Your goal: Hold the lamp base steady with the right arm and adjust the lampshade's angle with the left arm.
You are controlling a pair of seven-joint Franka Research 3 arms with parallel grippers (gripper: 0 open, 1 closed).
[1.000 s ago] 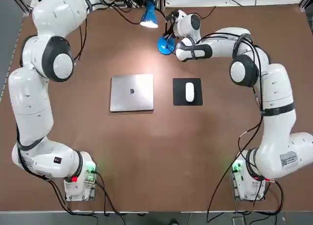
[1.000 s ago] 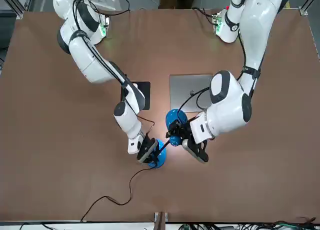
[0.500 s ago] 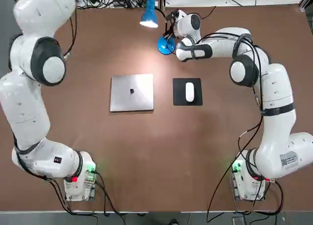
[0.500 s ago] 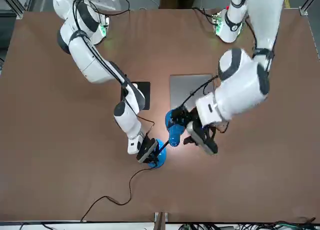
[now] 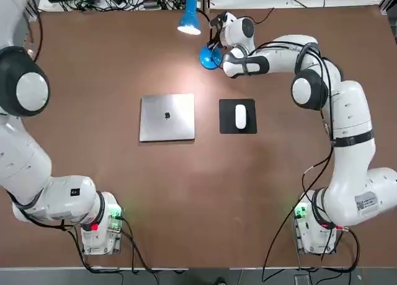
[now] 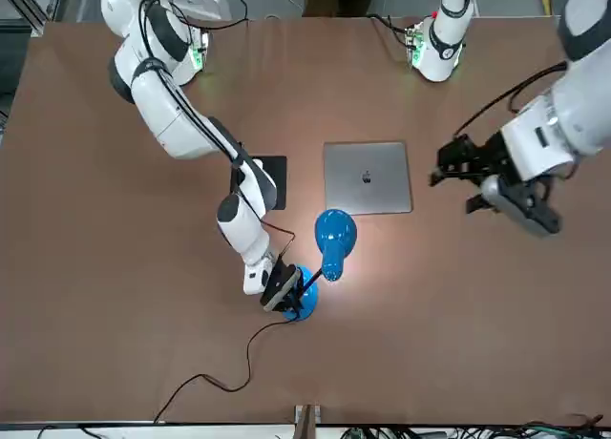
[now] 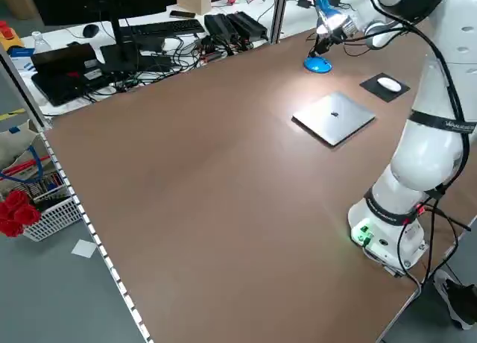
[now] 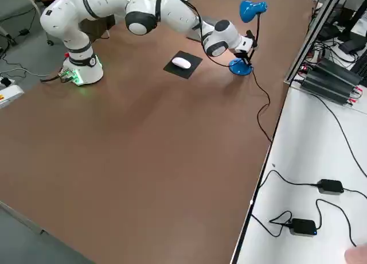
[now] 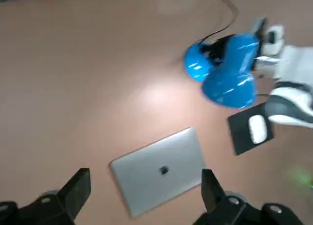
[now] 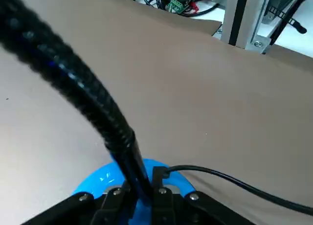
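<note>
And away goes the left gripper [image 6: 506, 167]! It's off the blue lampshade [image 6: 335, 239] now, fingers [image 9: 78, 188] spread wide, well apart from it, and the laptop [image 6: 368, 177], partly hidden beneath that pincer's arm before, comes into full view between pincer and shade!

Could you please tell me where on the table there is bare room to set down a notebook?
There is a bare patch between the laptop and the robot's near edge, and another right of the mouse pad, short of the right arm. It is crowded at the lamp base, where the right tool grips the neck right at its foot.
</note>
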